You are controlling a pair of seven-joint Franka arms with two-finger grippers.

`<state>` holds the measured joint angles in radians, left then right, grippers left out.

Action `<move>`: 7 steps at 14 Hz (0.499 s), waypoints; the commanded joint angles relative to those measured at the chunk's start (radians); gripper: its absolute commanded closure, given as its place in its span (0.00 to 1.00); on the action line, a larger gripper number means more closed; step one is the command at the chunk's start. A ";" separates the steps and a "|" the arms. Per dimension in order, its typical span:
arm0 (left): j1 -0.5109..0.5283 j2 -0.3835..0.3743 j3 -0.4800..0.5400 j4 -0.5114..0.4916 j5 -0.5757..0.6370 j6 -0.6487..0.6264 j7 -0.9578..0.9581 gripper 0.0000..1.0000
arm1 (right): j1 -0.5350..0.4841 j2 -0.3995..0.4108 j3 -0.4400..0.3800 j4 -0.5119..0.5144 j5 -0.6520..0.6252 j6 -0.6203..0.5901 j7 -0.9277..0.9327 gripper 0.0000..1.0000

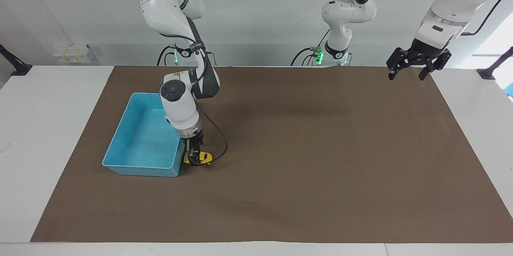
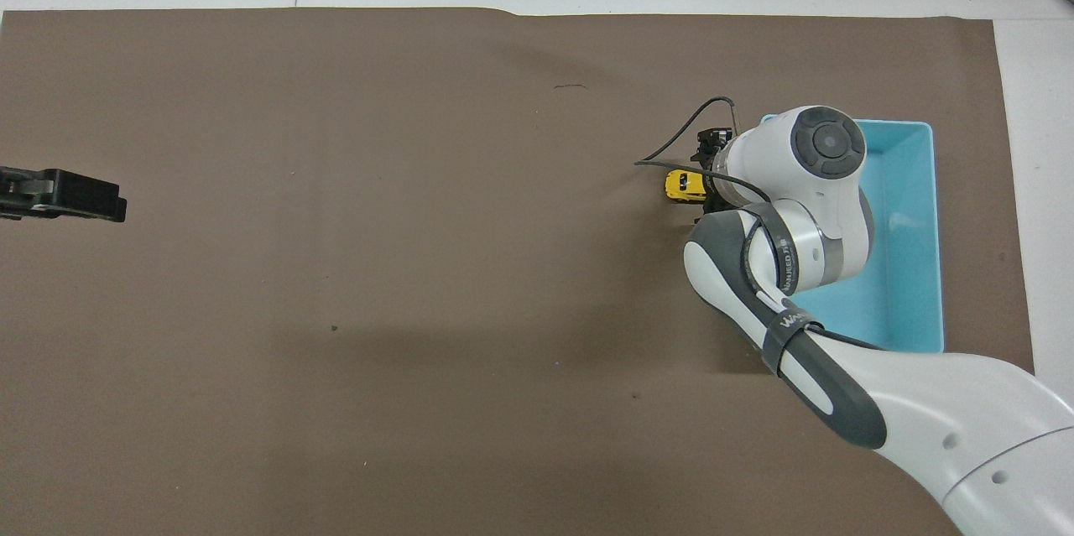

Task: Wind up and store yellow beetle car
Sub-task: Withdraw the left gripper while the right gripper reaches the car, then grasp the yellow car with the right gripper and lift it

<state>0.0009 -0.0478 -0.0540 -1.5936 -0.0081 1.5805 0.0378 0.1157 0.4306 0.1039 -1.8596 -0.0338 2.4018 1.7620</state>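
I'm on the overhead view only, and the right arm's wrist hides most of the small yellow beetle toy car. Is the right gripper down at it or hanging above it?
Observer: Down at it. In the facing view the right gripper sits low over the middle of the small yellow beetle toy car, at mat level.
Operator: Is the car off the brown mat?
Observer: No. It appears to sit on the brown mat, right beside the wall of the light blue plastic bin, not in it.
Operator: And the left gripper? I see only its tip.
Observer: The left gripper hangs high over the mat's edge at the left arm's end, open and holding nothing.
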 commanded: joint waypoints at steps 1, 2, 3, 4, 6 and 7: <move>0.022 -0.030 -0.003 -0.036 0.000 -0.010 0.021 0.00 | -0.004 -0.016 0.002 -0.026 -0.032 0.023 0.020 0.28; 0.022 -0.033 -0.003 -0.040 0.000 -0.011 0.021 0.00 | -0.004 -0.016 0.002 -0.026 -0.032 0.023 0.027 0.54; 0.022 -0.041 -0.003 -0.049 0.000 -0.011 0.021 0.00 | -0.004 -0.013 0.002 -0.017 -0.029 0.020 0.058 0.77; 0.022 -0.040 -0.003 -0.048 0.000 -0.010 0.027 0.00 | -0.011 -0.010 0.002 -0.013 -0.031 0.017 0.080 0.88; 0.018 -0.026 -0.006 -0.023 0.002 0.010 0.022 0.00 | -0.004 -0.012 0.002 -0.007 -0.032 0.011 0.079 1.00; 0.014 -0.026 -0.006 -0.023 0.002 0.009 0.027 0.00 | -0.001 -0.012 0.002 -0.004 -0.032 0.005 0.080 1.00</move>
<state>0.0086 -0.0540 -0.0534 -1.6031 -0.0082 1.5774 0.0435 0.1132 0.4284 0.1030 -1.8587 -0.0399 2.4086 1.8038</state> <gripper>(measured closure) 0.000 0.546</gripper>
